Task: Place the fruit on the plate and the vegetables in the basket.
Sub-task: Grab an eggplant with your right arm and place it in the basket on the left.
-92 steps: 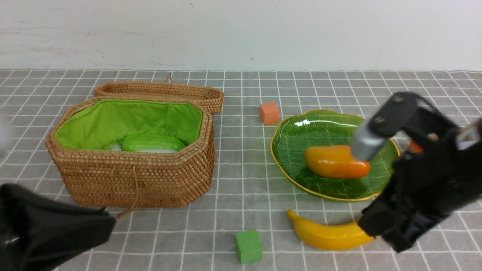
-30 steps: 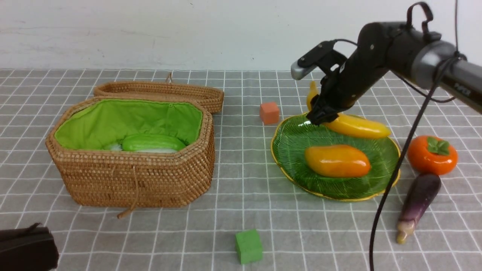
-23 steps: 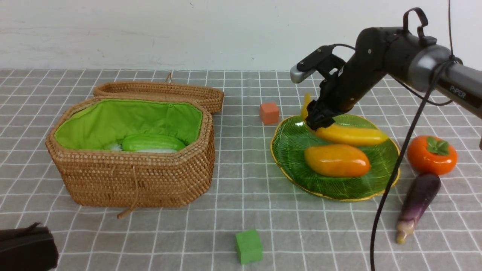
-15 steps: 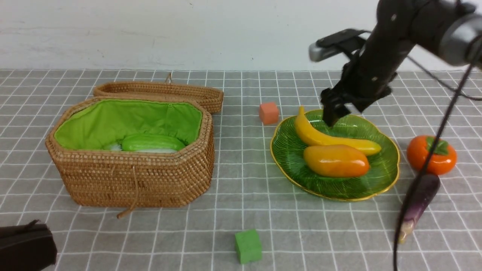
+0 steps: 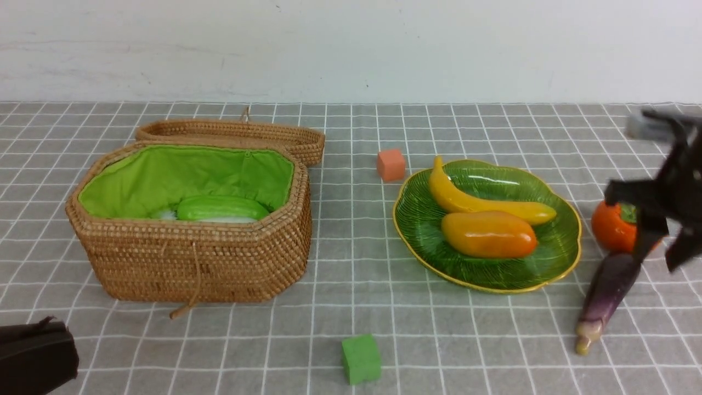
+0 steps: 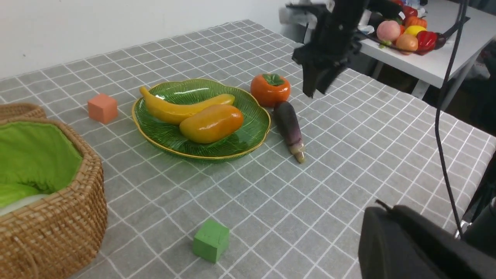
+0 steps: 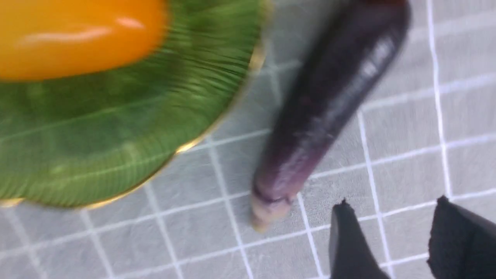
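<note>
Plain white wall (image 5: pixel 329 49) with faint scuffs and small specks, behind a gray tabletop (image 5: pixel 307 340) ruled in white grid lines. In the left wrist view, beyond the tabletop, a separate white table (image 6: pixel 480 31) with colorful produce (image 6: pixel 388 31) piled on top.

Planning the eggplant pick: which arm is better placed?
Right, I'd say: its open gripper hovers near the eggplant with nothing between its fingers. The left gripper is shut, across the table beside the basket.
</note>
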